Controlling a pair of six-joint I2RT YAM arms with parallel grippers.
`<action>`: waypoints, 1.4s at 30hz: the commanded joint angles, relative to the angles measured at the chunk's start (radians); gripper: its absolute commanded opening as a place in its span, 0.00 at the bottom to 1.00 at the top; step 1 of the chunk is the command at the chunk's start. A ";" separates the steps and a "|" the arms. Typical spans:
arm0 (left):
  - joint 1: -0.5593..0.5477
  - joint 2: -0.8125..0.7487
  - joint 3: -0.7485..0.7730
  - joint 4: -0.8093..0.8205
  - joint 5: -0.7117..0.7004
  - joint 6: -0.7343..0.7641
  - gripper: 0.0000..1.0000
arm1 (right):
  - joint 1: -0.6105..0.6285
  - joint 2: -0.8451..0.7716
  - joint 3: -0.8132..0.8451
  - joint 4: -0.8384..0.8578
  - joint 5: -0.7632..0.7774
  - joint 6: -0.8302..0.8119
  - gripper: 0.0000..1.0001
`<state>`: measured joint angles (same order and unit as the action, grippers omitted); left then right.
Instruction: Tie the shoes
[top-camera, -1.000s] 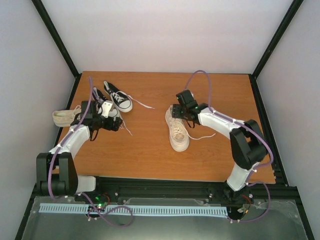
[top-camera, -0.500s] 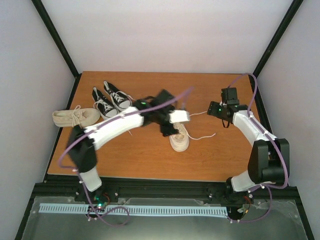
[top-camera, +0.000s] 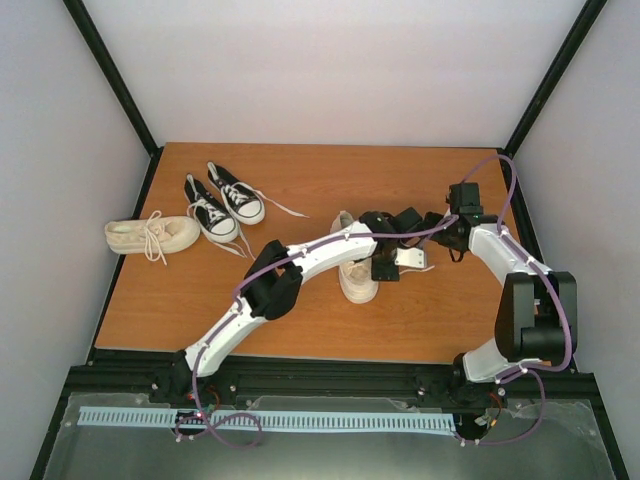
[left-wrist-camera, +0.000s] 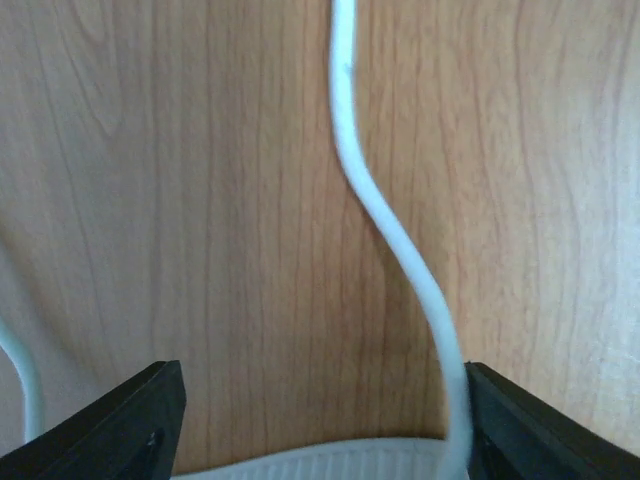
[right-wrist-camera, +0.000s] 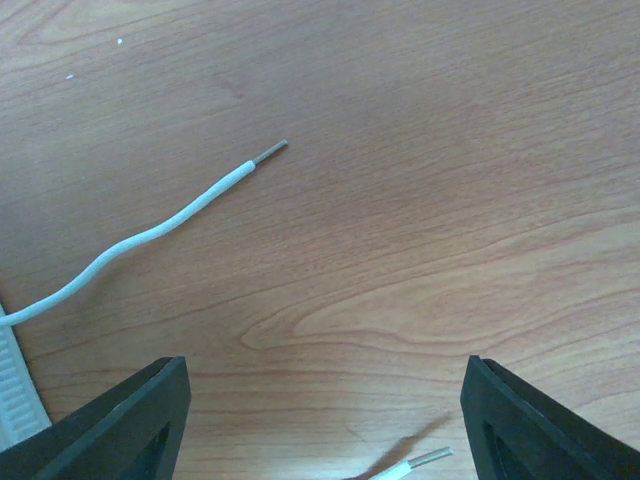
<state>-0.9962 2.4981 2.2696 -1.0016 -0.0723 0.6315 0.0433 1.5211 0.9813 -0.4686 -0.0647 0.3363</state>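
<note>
The left gripper and right gripper are hovering spread wide, gripping nothing, over loose laces of the mid-table cream shoe; all 4 shoes are seemingly lying untied.

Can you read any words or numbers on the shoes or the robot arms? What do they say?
None: no text can be read in any view.
On the black sneakers, any label is too small to read.
On the cream sneakers, no print shows.
On the robot arms, no readable marks.
The lace in the wrist views is plain white.
</note>
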 joint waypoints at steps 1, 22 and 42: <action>-0.019 0.012 -0.037 -0.053 -0.070 0.011 0.65 | -0.003 -0.008 -0.006 0.003 0.007 -0.024 0.76; 0.257 -0.579 -0.284 0.008 0.184 -0.315 0.01 | 0.096 0.259 0.199 0.028 -0.041 -0.003 0.64; 0.541 -0.633 -0.768 0.298 0.301 -0.588 0.01 | 0.238 0.466 0.395 -0.135 0.241 0.054 0.75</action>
<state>-0.4839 1.9064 1.5318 -0.7807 0.1864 0.1402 0.2817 1.9865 1.3830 -0.5652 0.0948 0.3428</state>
